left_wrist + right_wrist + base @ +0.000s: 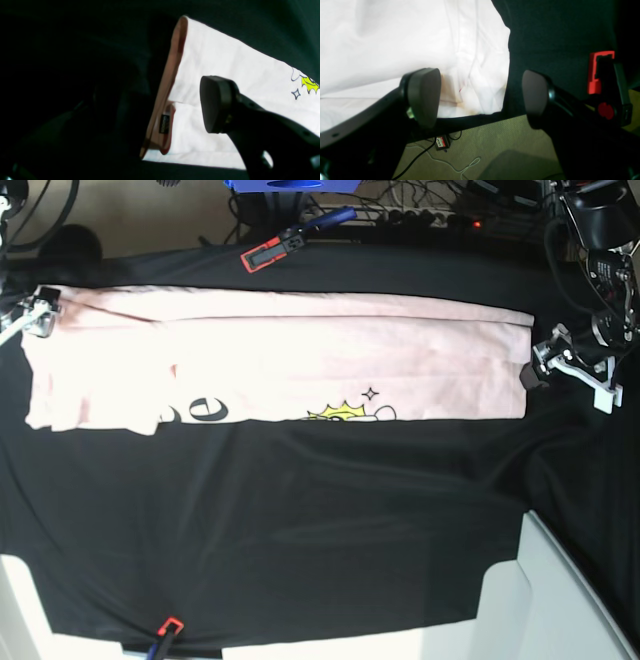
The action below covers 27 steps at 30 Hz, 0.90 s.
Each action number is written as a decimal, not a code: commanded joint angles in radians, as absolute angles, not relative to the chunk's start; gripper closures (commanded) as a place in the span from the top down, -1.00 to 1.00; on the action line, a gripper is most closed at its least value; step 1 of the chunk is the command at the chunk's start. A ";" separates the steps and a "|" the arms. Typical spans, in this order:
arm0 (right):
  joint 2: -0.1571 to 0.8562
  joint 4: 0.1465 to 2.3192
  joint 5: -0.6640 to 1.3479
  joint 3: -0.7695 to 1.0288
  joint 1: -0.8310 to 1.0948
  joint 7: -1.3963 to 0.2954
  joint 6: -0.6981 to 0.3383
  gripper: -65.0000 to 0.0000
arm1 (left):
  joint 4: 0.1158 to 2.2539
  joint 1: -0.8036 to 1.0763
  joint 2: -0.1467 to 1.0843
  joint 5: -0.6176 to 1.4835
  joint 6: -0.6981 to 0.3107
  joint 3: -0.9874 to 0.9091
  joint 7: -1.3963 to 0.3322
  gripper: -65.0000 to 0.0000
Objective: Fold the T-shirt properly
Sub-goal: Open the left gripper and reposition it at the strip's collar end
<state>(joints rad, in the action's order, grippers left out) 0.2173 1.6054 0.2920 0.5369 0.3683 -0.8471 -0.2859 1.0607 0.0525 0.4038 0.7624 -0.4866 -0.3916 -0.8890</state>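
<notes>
We see the T-shirt (300,365) lying flat on the black table cloth (300,520) as a long pale pink band folded lengthwise, reaching from one claw to the other. Along its near edge some black letters (205,410) and a small yellow graphic (340,414) peek out.

Our left claw (545,365) sits at the end of the shirt on the right of the base view, just beside the edge of the cloth. In its wrist view one dark pad (215,103) hangs over the white-looking fabric, with the open bottom hem and a small black label (164,123) to the left of that pad and the yellow graphic far off to its right. The other pad is lost in the dark on the left of that view, so the gap itself is hard to make out; the jaws stand wide apart and nothing is pinched between them.

Our right claw (480,97) is at the opposite end, on the left of the base view. Its two pads are clearly apart with nothing between them. The left pad (423,96) lies in front of the shirt's crumpled corner, while the right pad (535,97) is over the bare black cloth beside the shirt. Below the claw we see the table's edge, floor and loose cables (440,160). A red clamp (597,72) sits to its right.
</notes>
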 commanded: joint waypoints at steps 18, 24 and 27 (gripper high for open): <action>0.236 1.626 0.298 0.544 0.366 -0.831 -0.285 0.50 | 0.974 -0.053 0.410 0.786 -0.463 -0.240 -0.872 0.48; 0.236 1.626 0.298 0.544 0.361 -0.831 -0.285 0.50 | 0.975 -0.030 0.381 0.786 -0.463 -0.240 -0.872 0.48; 0.237 1.624 0.298 0.544 0.360 -0.831 -0.285 0.50 | 0.980 -0.012 0.371 0.786 -0.463 -0.240 -0.872 0.47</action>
